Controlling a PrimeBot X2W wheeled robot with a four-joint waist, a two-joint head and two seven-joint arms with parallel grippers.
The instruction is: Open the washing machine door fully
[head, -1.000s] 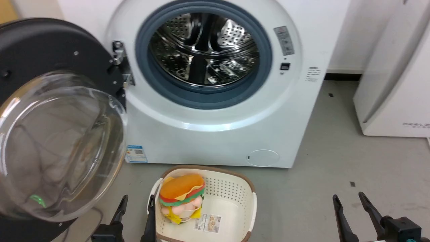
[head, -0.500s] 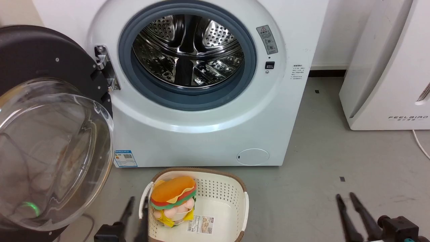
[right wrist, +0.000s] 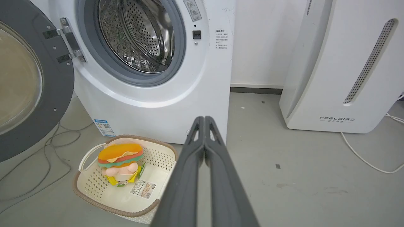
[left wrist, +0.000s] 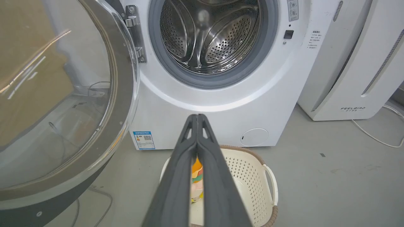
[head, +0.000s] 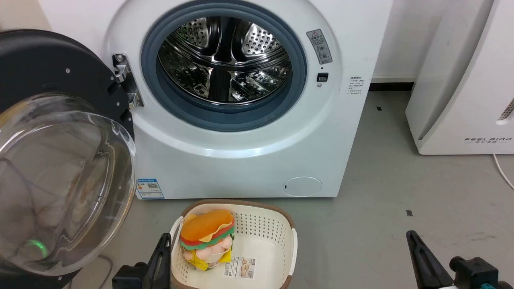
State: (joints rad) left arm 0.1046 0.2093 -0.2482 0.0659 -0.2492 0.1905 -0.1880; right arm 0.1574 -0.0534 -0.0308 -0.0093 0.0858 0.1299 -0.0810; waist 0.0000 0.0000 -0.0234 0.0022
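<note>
Left of the left gripper (left wrist: 197, 117), the washing machine door (left wrist: 63, 110) is running past the frame's left and bottom edges; behind the gripper's fingers (left wrist: 176, 176), the burger plush (left wrist: 196, 167) is hiding almost entirely; ahead, the washing machine (left wrist: 221, 104) is losing its top, its side label (left wrist: 313, 39) printing too small to read.

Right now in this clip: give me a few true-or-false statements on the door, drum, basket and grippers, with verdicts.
1. The washing machine door hangs open left of the steel drum. True.
2. The drum holds laundry. False: it looks empty.
3. A burger plush toy sits in the white basket. True.
4. The left gripper grips the door. False: it is shut on nothing, apart from the door.
5. The right gripper is open. False: its fingers are pressed together.
</note>
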